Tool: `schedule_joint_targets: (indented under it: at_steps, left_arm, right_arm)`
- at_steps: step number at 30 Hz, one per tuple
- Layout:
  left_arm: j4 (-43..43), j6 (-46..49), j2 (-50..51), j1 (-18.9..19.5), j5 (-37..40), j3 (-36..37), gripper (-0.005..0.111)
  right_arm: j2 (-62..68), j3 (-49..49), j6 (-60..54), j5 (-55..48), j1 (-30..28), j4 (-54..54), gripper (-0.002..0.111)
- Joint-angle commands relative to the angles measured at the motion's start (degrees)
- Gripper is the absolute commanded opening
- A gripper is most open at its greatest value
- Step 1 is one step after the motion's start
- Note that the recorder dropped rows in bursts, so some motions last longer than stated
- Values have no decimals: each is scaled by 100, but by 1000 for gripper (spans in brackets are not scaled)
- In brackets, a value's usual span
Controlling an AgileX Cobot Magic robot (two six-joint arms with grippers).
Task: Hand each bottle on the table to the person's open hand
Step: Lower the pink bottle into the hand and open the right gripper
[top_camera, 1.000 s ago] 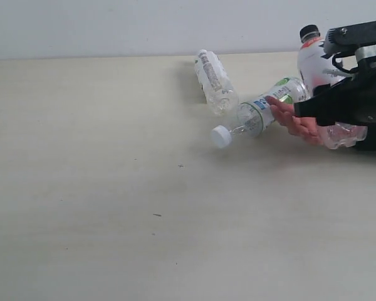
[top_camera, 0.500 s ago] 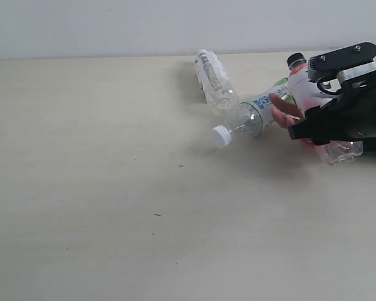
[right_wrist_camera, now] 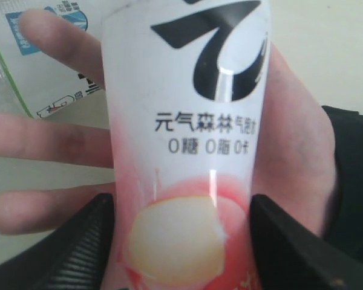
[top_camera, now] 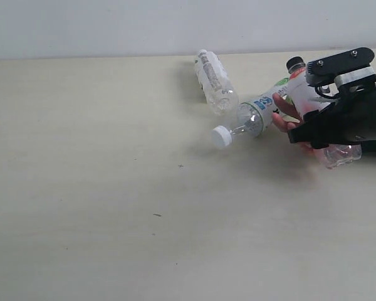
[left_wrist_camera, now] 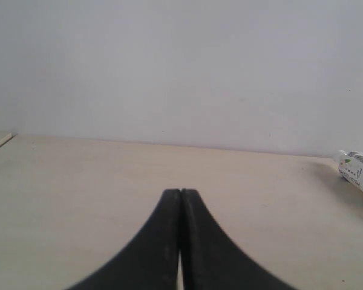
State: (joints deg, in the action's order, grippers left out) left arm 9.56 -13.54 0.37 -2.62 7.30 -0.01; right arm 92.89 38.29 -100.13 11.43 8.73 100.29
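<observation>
My right gripper point(top_camera: 313, 122) is shut on the black-capped bottle with the pink-white label point(top_camera: 302, 88), which leans with its cap to the far left. Its body point(right_wrist_camera: 187, 151) lies against the palm of the person's open hand point(right_wrist_camera: 48, 145), whose fingers point(top_camera: 286, 111) reach round it; the black fingers sit on both sides of it. A clear bottle end point(top_camera: 338, 153) sticks out below the gripper, in line with this bottle. The white-capped green-blue bottle point(top_camera: 254, 116) lies beside the hand. Behind it lies the white-print bottle point(top_camera: 214, 81). No floral pear bottle shows. My left gripper point(left_wrist_camera: 181, 193) is shut and empty.
The beige table point(top_camera: 113, 207) stretches to the left and front, with tiny dark specks point(top_camera: 156, 215). A pale wall runs behind it. The black sleeve cuff point(right_wrist_camera: 351, 181) sits beside my right finger. In the left wrist view, a bottle point(left_wrist_camera: 358, 172) lies at the frame's edge.
My right gripper has tipped the leaning black-capped bottle slightly further and brought it down and left onto the hand. The hand's fingers have risen round it. The other bottles have not moved.
</observation>
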Motion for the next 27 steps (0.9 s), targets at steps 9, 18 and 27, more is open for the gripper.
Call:
schedule_joint_targets:
  at_steps: [9, 18, 27]
  left_arm:
    - [40, -30, -37, -32, -16, 1, 1]
    - [40, -30, -37, -32, -16, 1, 1]
    - [40, -30, -37, -32, -16, 1, 1]
  right_arm:
    - [19, -13, 27, 52, -47, -35, 43]
    - [19, -13, 27, 214, -47, -35, 73]
    - [19, -13, 27, 342, -47, -35, 76]
